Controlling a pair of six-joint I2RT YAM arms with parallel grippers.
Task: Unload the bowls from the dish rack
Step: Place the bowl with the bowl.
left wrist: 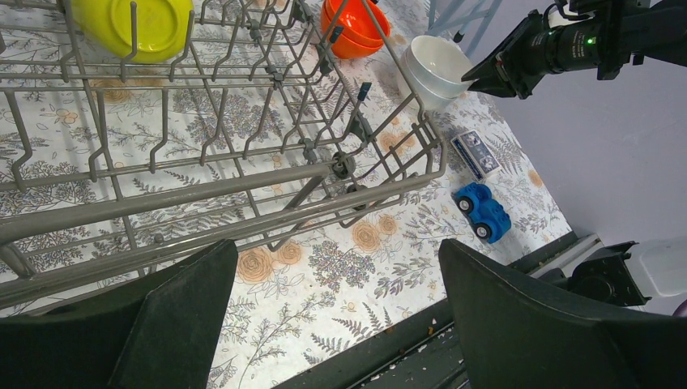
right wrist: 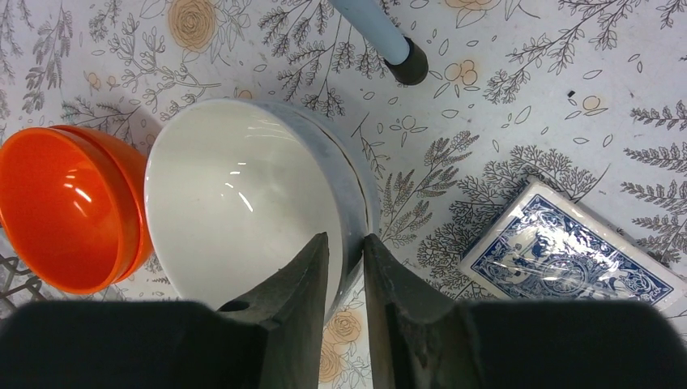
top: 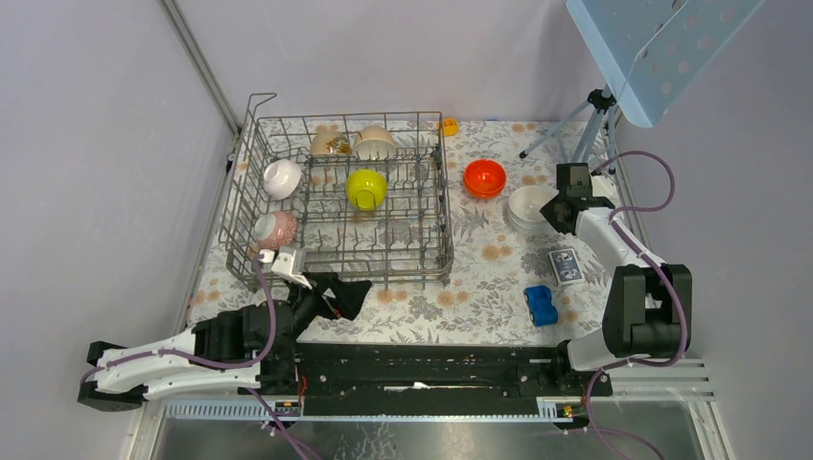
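The grey wire dish rack point(top: 383, 268) holds a white bowl point(top: 282, 178), a pink-speckled bowl point(top: 276, 228), a yellow-green bowl point(top: 366, 188), a beige bowl point(top: 375, 144) and a patterned bowl point(top: 329, 144). An orange bowl point(top: 484, 177) and stacked white bowls point(top: 527, 204) sit on the cloth to the rack's right. My right gripper point(right wrist: 346, 243) is shut on the rim of the top white bowl point(right wrist: 243, 194), one finger inside and one outside. My left gripper point(left wrist: 336, 259) is open and empty above the cloth, just in front of the rack's near wall point(left wrist: 243, 186).
A blue toy car point(top: 541, 305) and a deck of cards point(top: 565, 265) lie near the right arm. A tripod point(top: 585, 125) stands at the back right with a foot point(right wrist: 409, 61) close to the white bowls. A small yellow toy point(top: 449, 126) sits by the rack's back right corner.
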